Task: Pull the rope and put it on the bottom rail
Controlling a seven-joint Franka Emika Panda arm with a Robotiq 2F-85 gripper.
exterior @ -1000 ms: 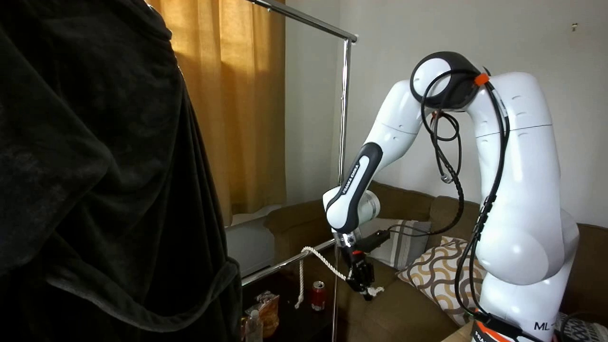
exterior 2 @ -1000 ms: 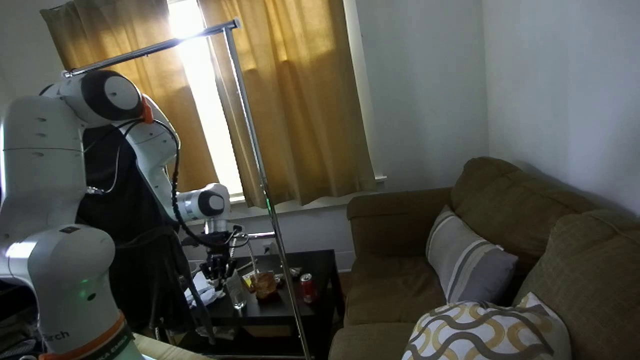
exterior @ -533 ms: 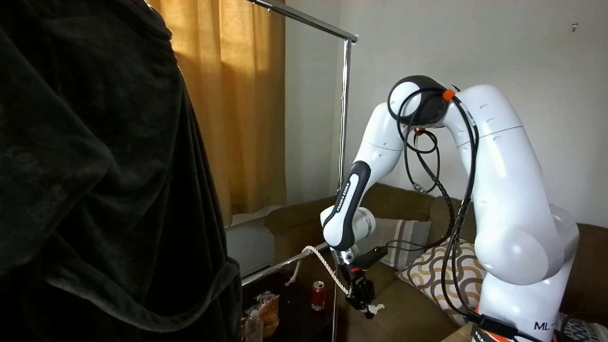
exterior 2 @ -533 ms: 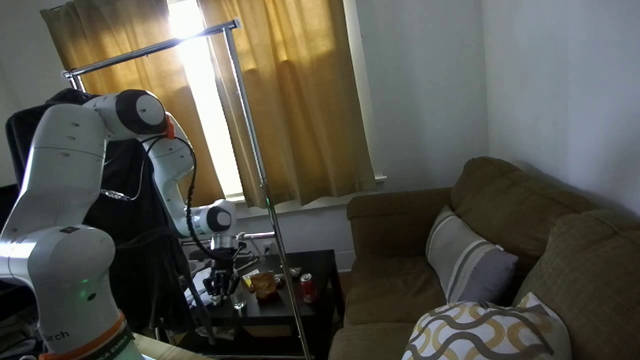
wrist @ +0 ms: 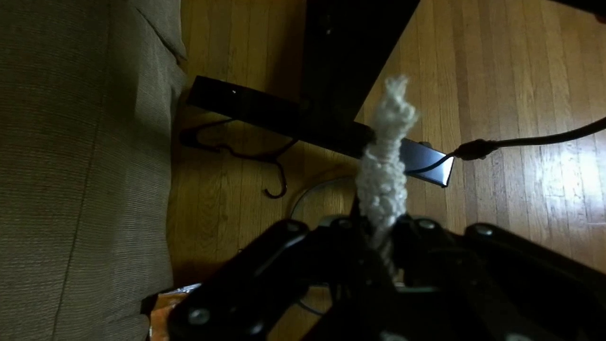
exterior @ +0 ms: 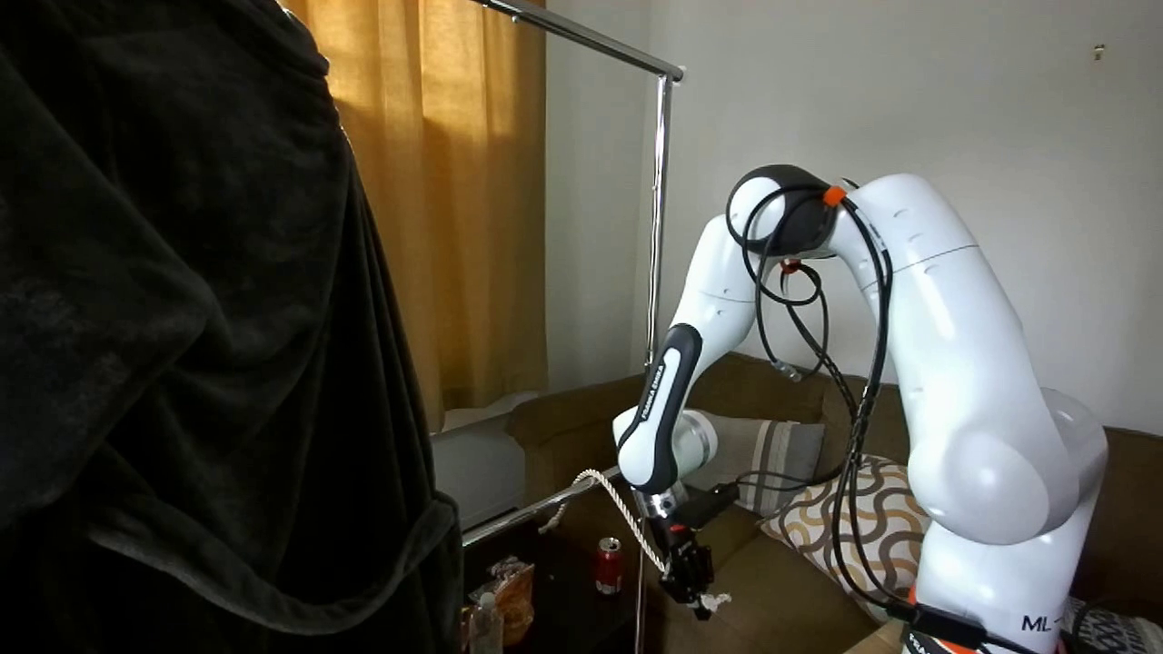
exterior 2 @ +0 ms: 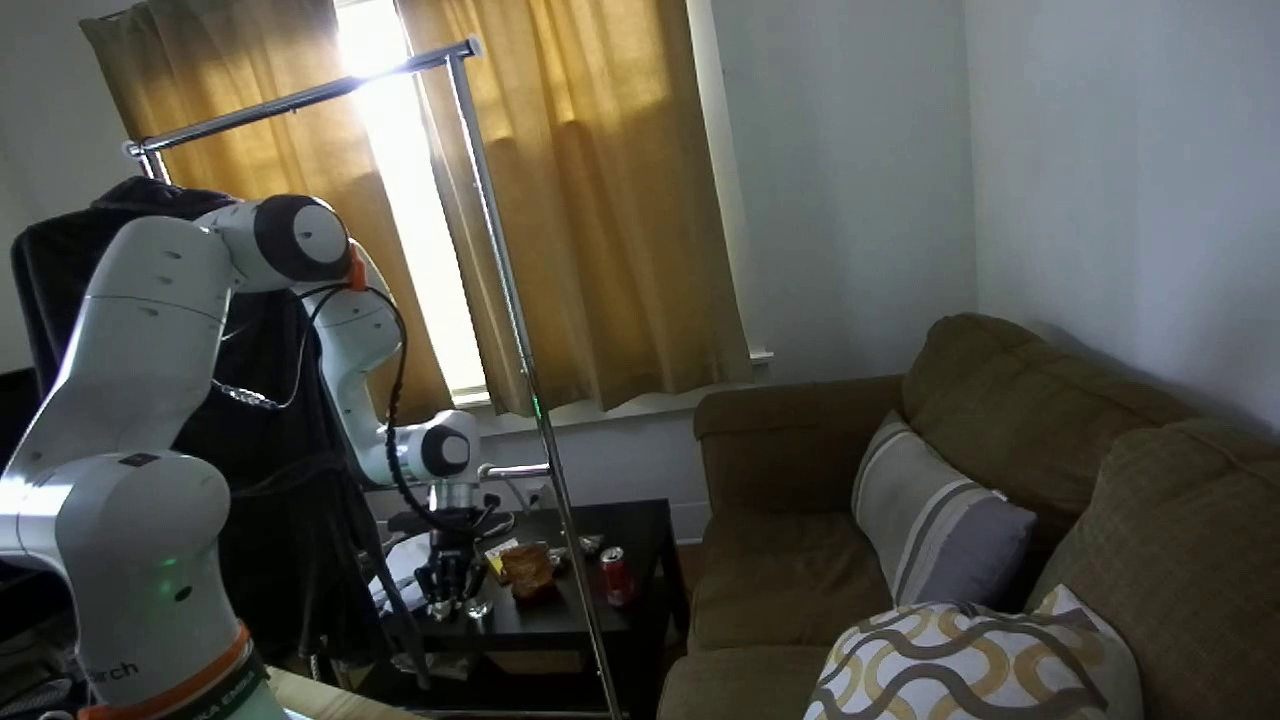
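A white twisted rope (exterior: 625, 514) lies over the chrome lower rail (exterior: 525, 516) of the clothes rack in an exterior view. Its short free end hangs on the far side of the rail. The other part slopes down to my gripper (exterior: 700, 607), which is below the rail and to its right. My gripper is shut on the rope near its knotted, frayed end. In the wrist view the rope end (wrist: 382, 184) sticks out between the fingertips (wrist: 378, 229). The gripper (exterior 2: 447, 598) and the rail (exterior 2: 520, 470) also show in an exterior view; the arm partly hides the rail there.
A dark robe (exterior: 227, 345) hangs on the rack. A rack post (exterior: 658, 218) stands behind the arm. A black low table (exterior 2: 640, 530) holds a red can (exterior 2: 616, 576), a snack bag (exterior 2: 528, 570) and a bottle. A brown sofa (exterior 2: 800, 560) with pillows stands nearby.
My gripper has moved down, still shut on the rope. The rope has slid over the rail, and its hanging free end has drawn up and become shorter.
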